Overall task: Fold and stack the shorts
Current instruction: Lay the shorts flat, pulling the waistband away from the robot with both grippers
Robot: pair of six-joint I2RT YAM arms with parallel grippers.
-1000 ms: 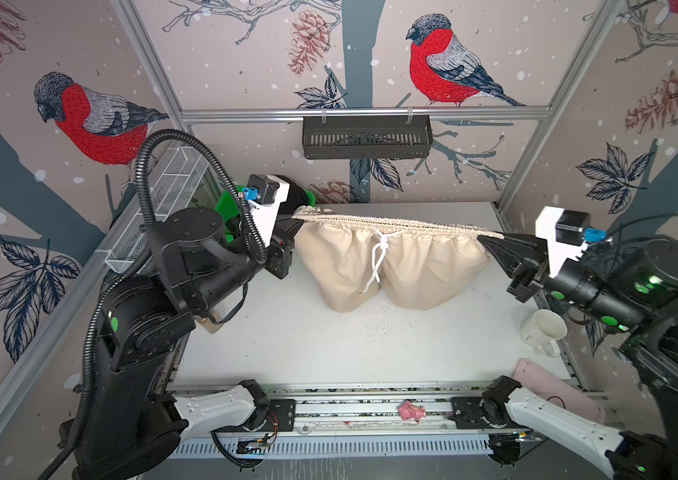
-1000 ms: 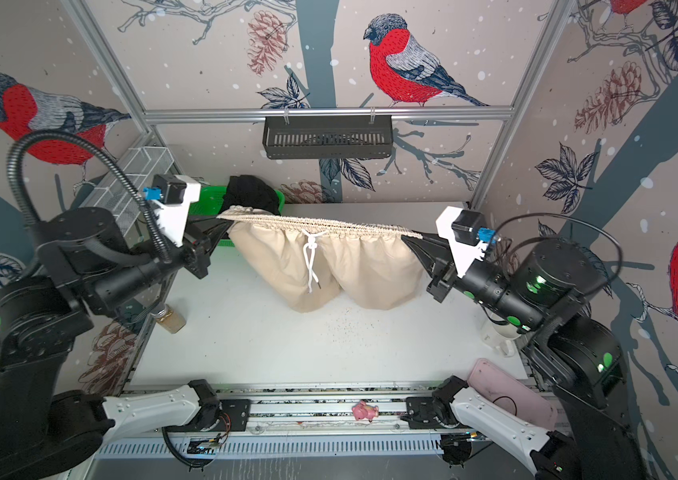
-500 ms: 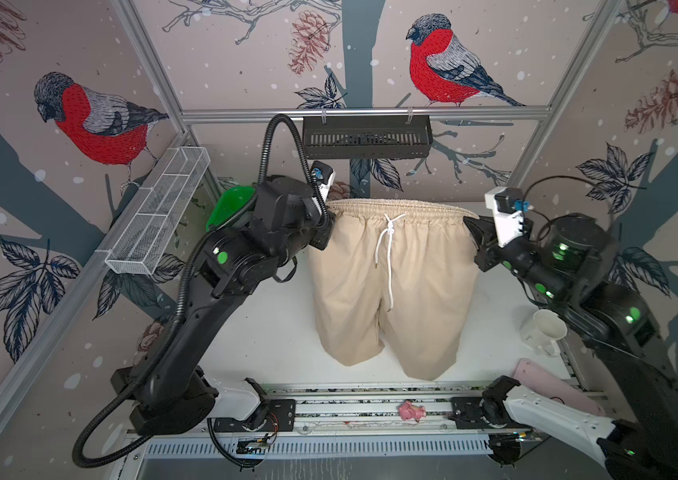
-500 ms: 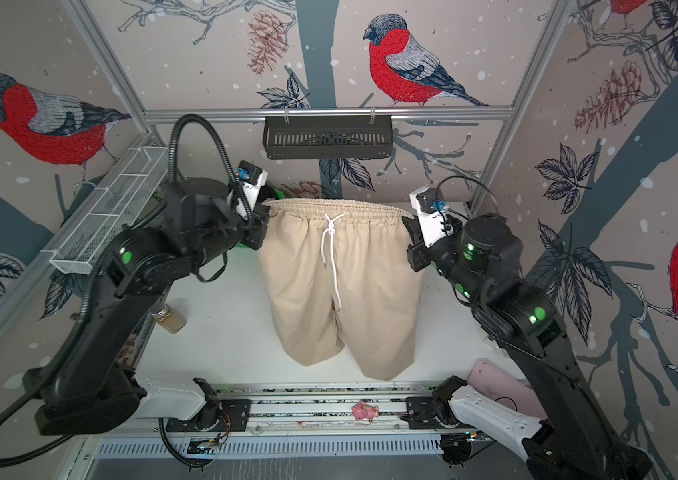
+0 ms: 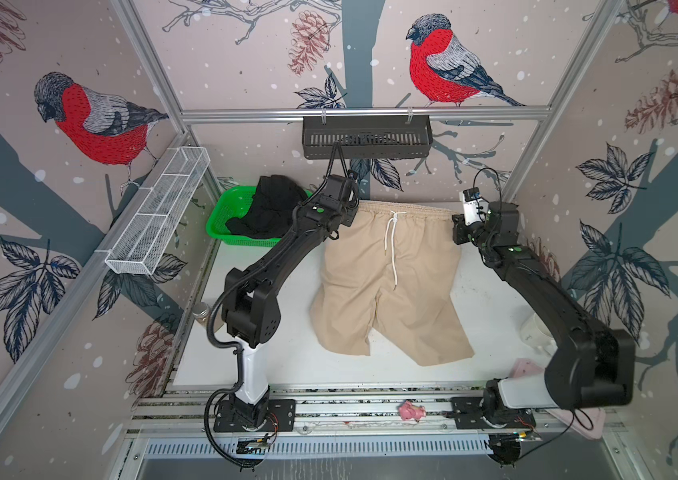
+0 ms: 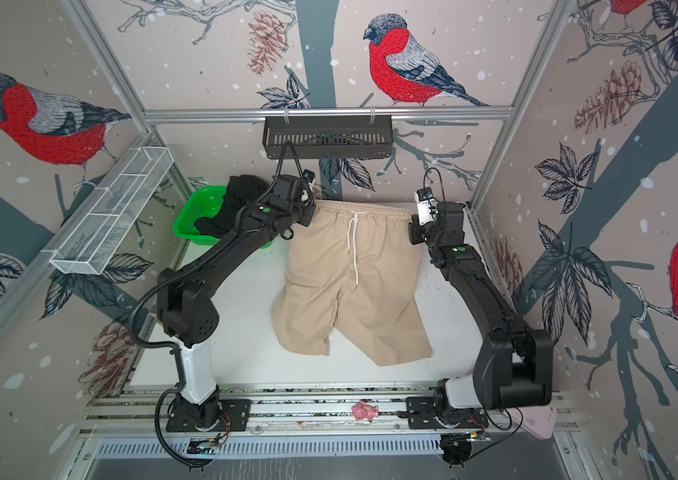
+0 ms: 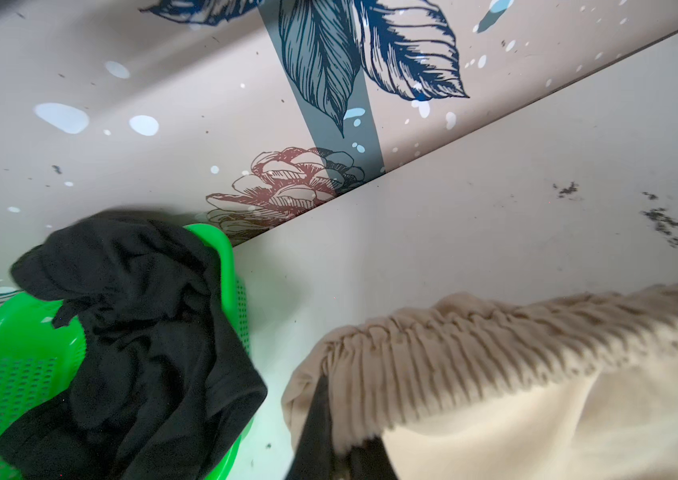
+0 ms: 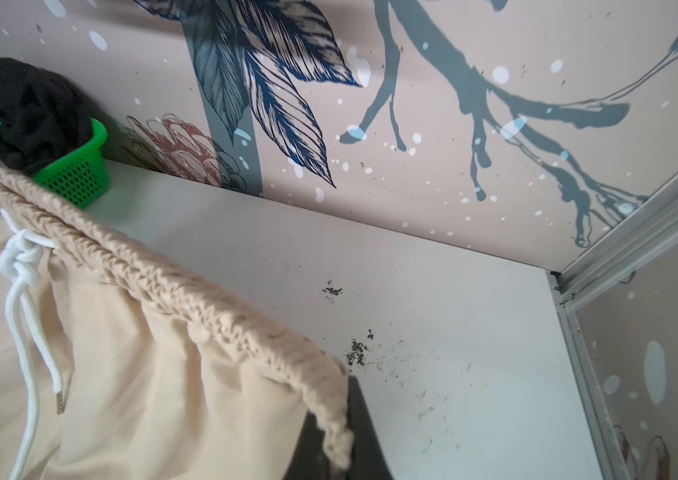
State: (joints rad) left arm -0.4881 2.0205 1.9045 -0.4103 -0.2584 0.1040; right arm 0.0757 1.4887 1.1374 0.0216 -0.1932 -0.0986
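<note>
In wrist views, left tool (image 7: 341, 432) and right tool (image 8: 335, 432) pinch the beige shorts (image 8: 162, 374), grips unseen from above.

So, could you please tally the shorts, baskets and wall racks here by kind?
Shorts: 2, the beige shorts held up by the waistband and the black shorts heaped in the basket.
Baskets: 1, the green basket.
Wall racks: 2, the white wire rack and the black rack.
Total: 5.
</note>
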